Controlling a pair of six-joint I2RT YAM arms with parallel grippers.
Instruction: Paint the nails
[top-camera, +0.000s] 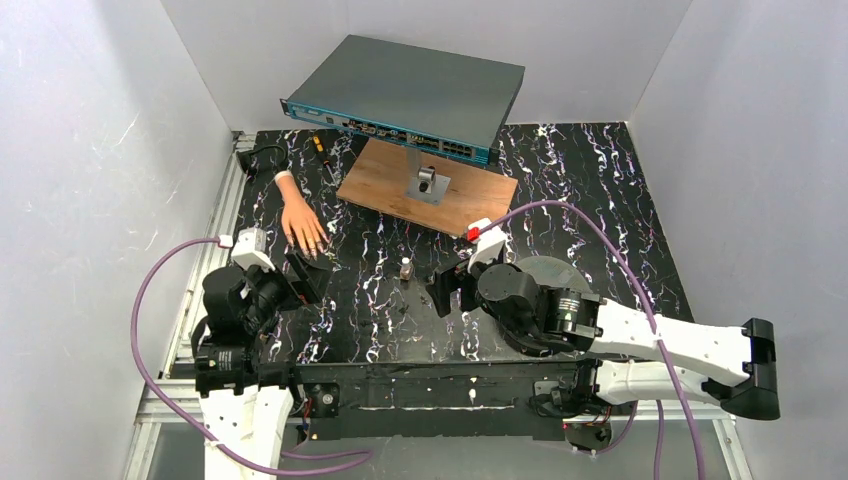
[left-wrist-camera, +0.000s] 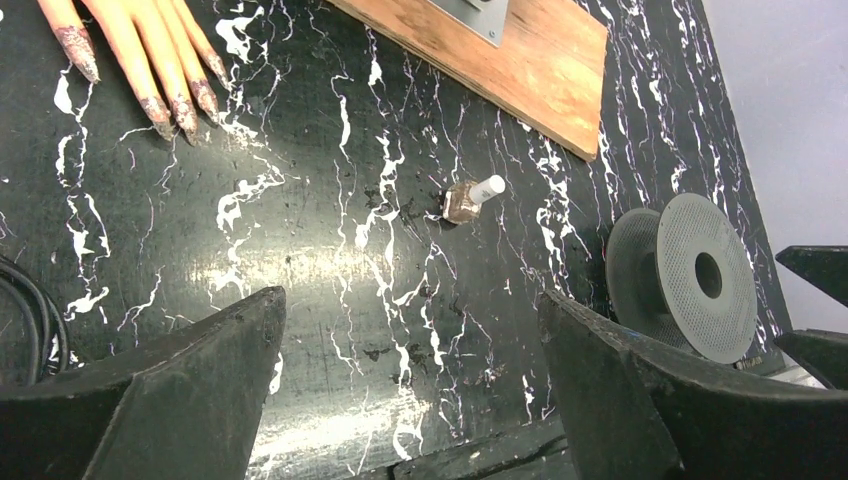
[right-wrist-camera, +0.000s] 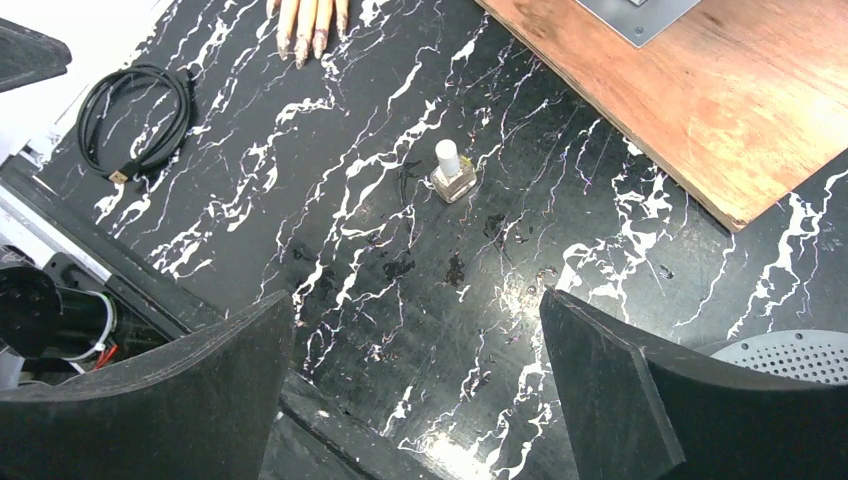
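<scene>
The peach mannequin hand (top-camera: 298, 220) lies flat at the left of the black marbled table, fingers pointing toward the arms. Its nails (left-wrist-camera: 158, 106) are smeared with dark polish; the fingertips also show at the top of the right wrist view (right-wrist-camera: 304, 28). A tiny polish bottle (top-camera: 406, 269) with a pale cap stands at the table's middle (left-wrist-camera: 466, 199) (right-wrist-camera: 452, 173). My left gripper (top-camera: 308, 274) (left-wrist-camera: 410, 300) is open and empty, just in front of the fingertips. My right gripper (top-camera: 452, 287) (right-wrist-camera: 415, 298) is open and empty, right of the bottle.
A wooden board (top-camera: 460, 195) with a metal bracket (top-camera: 430, 184) lies at the back, under a network switch (top-camera: 410, 95). A grey perforated spool (left-wrist-camera: 690, 275) lies by the right arm. A coiled black cable (right-wrist-camera: 130, 110) lies at the left. White walls enclose the table.
</scene>
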